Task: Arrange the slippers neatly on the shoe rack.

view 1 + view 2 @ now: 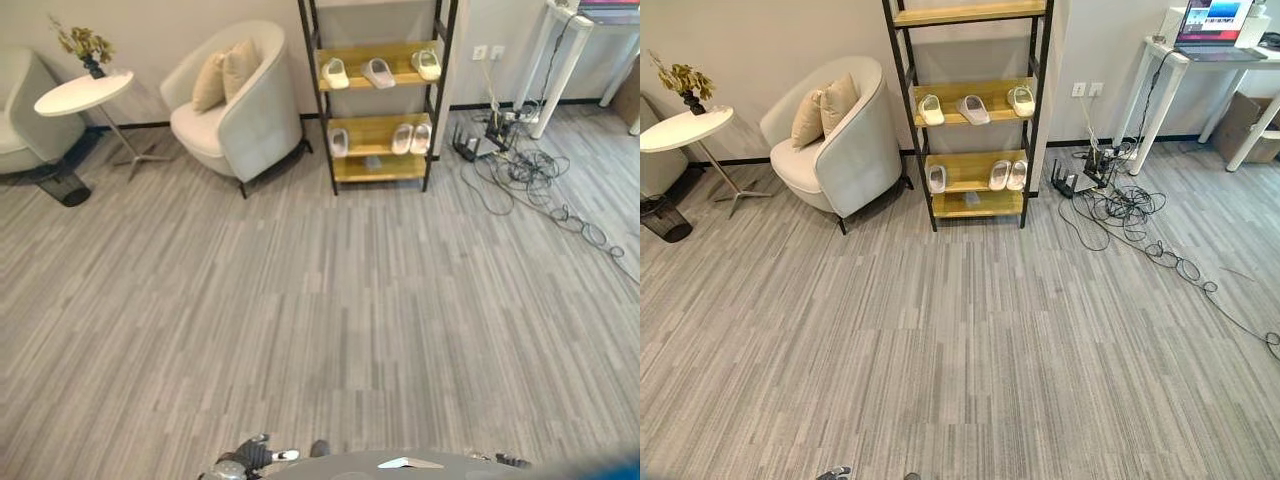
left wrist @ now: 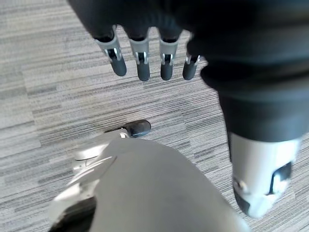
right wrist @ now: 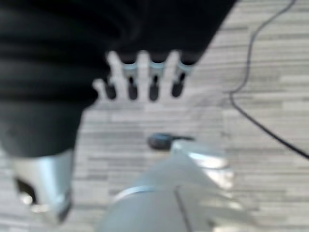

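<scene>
Grey striped plank floor (image 1: 970,360) spreads from the foot of the head views up to the shoe rack (image 1: 970,110), a tall black frame with wooden shelves standing against the pale back wall; all of that stretch in front of the rack lies open. To the left of the rack, just beside its post, sits a pale armchair (image 1: 835,145) with two tan cushions (image 1: 822,112). Further left of the rack stands a round white side table (image 1: 680,130) bearing a small plant in a dark vase (image 1: 685,85), with a black mesh bin (image 1: 662,218) on the floor near it. To the right of the rack a tangle of dark cables (image 1: 1130,215) sprawls over the floor under a white desk (image 1: 1170,70).

The slippers are already on the rack. The middle shelf (image 1: 975,118) carries three: a white slipper (image 1: 931,109) at its left end, a grey slipper (image 1: 973,109) turned askew at the centre, and a pale green slipper (image 1: 1021,100) at its right end. The lower shelf (image 1: 970,178) holds a lone slipper (image 1: 937,178) at its left and a white pair (image 1: 1008,174) side by side at its right.

The right eye view takes in the rack's upper shelf and a laptop (image 1: 1215,25) on the desk; the left eye view adds a second pale chair (image 1: 18,115) left of the side table.

The left hand (image 2: 145,58) hangs over bare floor, fingers straight and slightly apart, holding nothing. The right hand (image 3: 145,77) hangs likewise, fingers straight and empty, with a thin cable (image 3: 251,96) on the floor beyond it.
</scene>
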{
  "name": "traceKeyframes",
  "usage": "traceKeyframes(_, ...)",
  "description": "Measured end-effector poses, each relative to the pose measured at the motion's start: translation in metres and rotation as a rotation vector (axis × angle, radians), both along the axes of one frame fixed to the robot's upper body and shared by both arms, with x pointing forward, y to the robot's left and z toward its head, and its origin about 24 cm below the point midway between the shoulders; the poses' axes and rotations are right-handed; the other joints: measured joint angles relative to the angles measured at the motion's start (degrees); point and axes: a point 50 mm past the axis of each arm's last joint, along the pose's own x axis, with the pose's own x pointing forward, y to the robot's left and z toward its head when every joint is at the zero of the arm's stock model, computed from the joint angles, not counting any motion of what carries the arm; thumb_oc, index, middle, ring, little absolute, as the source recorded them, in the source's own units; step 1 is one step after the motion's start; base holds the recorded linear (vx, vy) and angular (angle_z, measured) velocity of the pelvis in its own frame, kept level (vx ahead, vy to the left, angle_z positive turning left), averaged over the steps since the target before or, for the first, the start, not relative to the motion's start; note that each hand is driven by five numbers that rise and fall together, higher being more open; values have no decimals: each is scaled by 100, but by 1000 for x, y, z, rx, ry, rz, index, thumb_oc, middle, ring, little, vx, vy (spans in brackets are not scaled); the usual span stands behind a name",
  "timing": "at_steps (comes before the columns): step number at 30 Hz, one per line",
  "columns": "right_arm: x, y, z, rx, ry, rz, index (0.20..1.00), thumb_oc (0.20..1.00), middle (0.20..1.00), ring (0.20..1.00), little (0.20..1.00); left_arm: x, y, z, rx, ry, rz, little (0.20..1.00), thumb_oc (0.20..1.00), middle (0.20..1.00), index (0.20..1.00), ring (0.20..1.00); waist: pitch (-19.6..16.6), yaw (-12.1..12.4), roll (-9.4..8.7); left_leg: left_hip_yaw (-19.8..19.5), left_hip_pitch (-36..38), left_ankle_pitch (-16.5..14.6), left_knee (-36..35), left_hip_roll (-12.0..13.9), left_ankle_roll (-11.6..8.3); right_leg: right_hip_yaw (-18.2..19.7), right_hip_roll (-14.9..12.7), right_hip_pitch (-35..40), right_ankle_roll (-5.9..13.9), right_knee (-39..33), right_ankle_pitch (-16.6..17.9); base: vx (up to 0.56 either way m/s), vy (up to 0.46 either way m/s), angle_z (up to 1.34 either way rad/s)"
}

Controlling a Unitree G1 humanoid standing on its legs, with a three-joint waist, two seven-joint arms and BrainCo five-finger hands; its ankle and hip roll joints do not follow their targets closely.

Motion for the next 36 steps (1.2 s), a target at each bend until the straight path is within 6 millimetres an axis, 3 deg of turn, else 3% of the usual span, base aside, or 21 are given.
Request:
traceKeyframes(6,3,-8,3,-18,8,9,1000,1000,1000,1000,1000,4,0,1,0,-6,0,1000,1000,1000,1000,1000,117,-109,191,-25,-177,-141,377,448,-377,70,466,-330,-415,543,-305,54,-192,-11)
traceKeyframes(9,18,-4,4,-9,-23,22,1000,1000,1000,1000,1000,23,7,6,20,-45,-5,1000,1000,1000,1000,1000,372,31,-312,-405,-974,509,1703,167,-867,10,349,-829,-748,1306,-477,93,-197,-24)
traceKeyframes(11,32,-2,5,-15,-42,58,1000,1000,1000,1000,1000,53,11,15,32,-122,-15,1000,1000,1000,1000,1000,592,73,-619,-189,-1884,712,2951,43,-586,-198,192,-837,-962,1343,-598,258,-20,21)
traceKeyframes(13,28,-5,5,-26,-6,61,1000,1000,1000,1000,1000,59,10,17,30,-143,-25,1000,1000,1000,1000,1000,610,87,-784,372,-1995,510,2062,-131,-334,-206,192,-564,-960,830,-595,340,65,42)
traceKeyframes(15,36,-6,7,-38,-22,68,1000,1000,1000,1000,1000,58,8,17,27,-144,-37,1000,1000,1000,1000,1000,651,229,-712,685,-2043,634,725,-274,-316,-222,323,-396,-783,421,-504,360,79,6)
traceKeyframes(17,41,-4,7,-45,-22,68,1000,1000,1000,1000,1000,48,1,12,4,-117,1,1000,1000,1000,1000,1000,589,337,-528,785,-2149,728,-78,-262,-305,-259,540,-181,-612,78,-456,234,57,-43)
traceKeyframes(19,45,7,5,-24,-39,102,1000,1000,1000,1000,1000,25,3,6,5,-57,15,1000,1000,1000,1000,1000,539,515,-537,755,-2153,803,-69,-253,-272,-236,661,109,-832,28,-363,659,290,-73)
traceKeyframes(20,39,8,3,-26,-9,98,1000,1000,1000,1000,1000,11,10,3,23,-17,34,1000,1000,1000,1000,1000,535,542,-611,484,-2106,806,-46,-340,-214,-34,745,269,-852,35,-424,782,411,-52)
traceKeyframes(22,33,15,0,-9,3,85,1000,1000,1000,1000,1000,-3,19,2,40,15,120,1000,1000,1000,1000,1000,409,697,-855,227,-2050,707,137,-470,20,285,645,258,-549,146,-690,432,284,-93)
traceKeyframes(23,18,23,-5,10,43,93,1000,1000,1000,1000,1000,-16,26,2,66,69,147,1000,1000,1000,1000,1000,234,711,-1134,359,-2128,717,671,-787,320,344,434,337,-229,235,-886,459,359,-72)
traceKeyframes(24,3,19,-6,5,77,89,1000,1000,1000,1000,1000,-21,22,0,63,85,137,1000,1000,1000,1000,1000,84,698,-922,454,-1960,945,623,-738,722,330,641,371,-88,738,-981,415,386,-16)
traceKeyframes(25,-4,27,-9,24,90,87,1000,1000,1000,1000,1000,-20,27,1,81,88,127,1000,1000,1000,1000,1000,46,638,-1069,516,-1821,673,641,-828,684,334,570,306,24,1108,-1074,301,298,34)
traceKeyframes(26,1,31,-9,41,68,81,1000,1000,1000,1000,1000,-2,30,5,86,38,110,1000,1000,1000,1000,1000,50,590,-1074,419,-1588,516,542,-872,923,287,521,-546,73,3105,-1021,299,289,44)
traceKeyframes(27,10,29,-7,36,38,86,1000,1000,1000,1000,1000,7,30,7,89,12,90,1000,1000,1000,1000,1000,31,510,-1111,389,-1438,416,514,-974,945,231,324,-1094,178,4366,-856,338,258,34)
traceKeyframes(28,22,26,-5,29,-11,89,1000,1000,1000,1000,1000,26,26,10,82,-51,60,1000,1000,1000,1000,1000,18,452,-1074,268,-1234,42,637,-1235,1211,329,-152,-1534,221,5256,-820,629,376,36)
traceKeyframes(30,38,24,0,27,-87,76,1000,1000,1000,1000,1000,54,18,17,82,-122,13,1000,1000,1000,1000,1000,138,417,-898,-5,-956,-496,966,-1388,1601,356,-635,-1994,248,6044,-546,586,216,40)
traceKeyframes(32,40,23,1,35,-116,51,1000,1000,1000,1000,1000,70,18,22,88,-165,3,1000,1000,1000,1000,1000,341,287,-458,-268,-430,-717,918,-1158,1658,-274,-826,-2497,-30,5673,-756,394,39,42)
traceKeyframes(33,39,25,0,37,-105,70,1000,1000,1000,1000,1000,69,24,23,103,-165,8,1000,1000,1000,1000,1000,361,188,-420,-321,-224,-646,807,-1070,1388,-345,-782,-2657,-17,4887,-751,621,-95,78)
traceKeyframes(34,27,27,-3,41,-68,80,1000,1000,1000,1000,1000,75,28,27,111,-197,0,1000,1000,1000,1000,1000,310,38,-642,-446,74,-849,706,-1161,1257,-234,-746,-2991,70,4304,-693,790,-138,142)
traceKeyframes(35,22,34,-6,55,-33,88,1000,1000,1000,1000,1000,80,35,31,135,-212,6,1000,1000,1000,1000,1000,394,-114,-861,-949,405,-1154,677,-1177,1097,-48,-486,-2892,141,2321,-442,758,-224,151)
traceKeyframes(36,18,36,-7,57,-11,90,1000,1000,1000,1000,1000,75,39,30,146,-198,12,1000,1000,1000,1000,1000,442,-163,-953,-1004,645,-1257,553,-1105,992,-44,-352,-2928,72,1618,-148,584,-229,126)
